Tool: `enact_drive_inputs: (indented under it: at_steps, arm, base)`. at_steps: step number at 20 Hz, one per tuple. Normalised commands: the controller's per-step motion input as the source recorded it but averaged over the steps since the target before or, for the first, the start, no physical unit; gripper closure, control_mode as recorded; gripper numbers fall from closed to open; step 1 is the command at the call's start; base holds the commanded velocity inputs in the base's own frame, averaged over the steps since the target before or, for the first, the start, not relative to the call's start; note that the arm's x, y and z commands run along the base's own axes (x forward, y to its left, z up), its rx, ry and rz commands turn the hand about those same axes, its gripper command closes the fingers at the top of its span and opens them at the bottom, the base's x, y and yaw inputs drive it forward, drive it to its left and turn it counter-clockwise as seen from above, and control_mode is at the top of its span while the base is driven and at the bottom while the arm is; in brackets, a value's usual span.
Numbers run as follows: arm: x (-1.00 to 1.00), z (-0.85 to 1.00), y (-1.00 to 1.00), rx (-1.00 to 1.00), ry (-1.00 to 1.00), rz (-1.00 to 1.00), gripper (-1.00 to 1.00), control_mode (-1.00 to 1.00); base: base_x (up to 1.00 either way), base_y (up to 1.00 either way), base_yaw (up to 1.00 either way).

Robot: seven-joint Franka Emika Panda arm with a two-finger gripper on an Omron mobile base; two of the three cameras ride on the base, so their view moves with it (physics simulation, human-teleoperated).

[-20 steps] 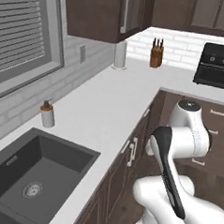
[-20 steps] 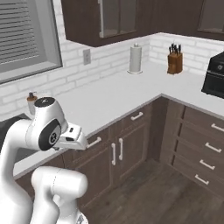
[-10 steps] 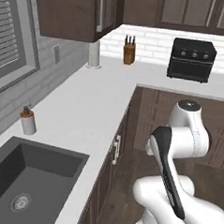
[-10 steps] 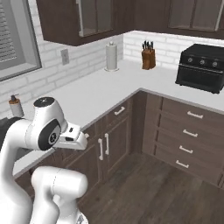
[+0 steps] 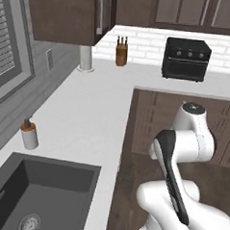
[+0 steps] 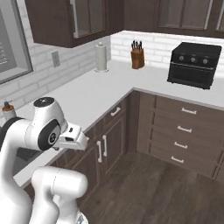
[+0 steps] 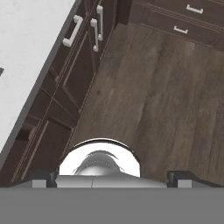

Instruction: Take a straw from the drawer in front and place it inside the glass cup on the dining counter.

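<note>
The gripper [image 7: 112, 177], at the bottom edge of the hand view, stood with its fingers spread fully apart and held nothing; beyond them lay the dark wood floor [image 7: 157, 87]. Cabinet doors with white handles [image 7: 85, 30] ran along the upper left under the white worktop [image 7: 26, 48]. In the right base view, a drawer stack [image 6: 181, 135] filled the centre right below a black oven [image 6: 194, 63], with a knife block [image 6: 138, 57] and paper-towel roll [image 6: 101, 57] at upper centre. The straw could not be made out.
</note>
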Motion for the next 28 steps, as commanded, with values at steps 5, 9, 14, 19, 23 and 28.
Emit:
enact_drive_inputs:
  at_steps: [5, 9, 14, 19, 23, 28]
  arm:
    - [0.00, 0.00, -0.03, 0.03, -0.03, -0.03, -1.00, -1.00]
    - [0.03, -0.11, -0.62, 0.35, -0.15, 0.03, -1.00, -1.00]
    - [0.43, -0.28, -0.42, 0.41, -0.14, 0.17, -1.00, -1.00]
    - [0.72, -0.12, -0.30, 0.42, -0.10, 0.27, -1.00, -1.00]
    - [0.85, -0.08, -0.01, 0.35, -0.01, 0.25, -1.00, -1.00]
    - [0.64, -0.23, 0.00, 0.34, 0.09, 0.14, -1.00, -1.00]
  base:
    - [0.00, 0.16, -0.12]
    - [0.00, 0.00, 0.00]
    - [0.00, 0.00, 0.00]
    - [0.00, 0.00, 0.00]
    - [0.00, 0.00, 0.00]
    - [0.00, 0.00, 0.00]
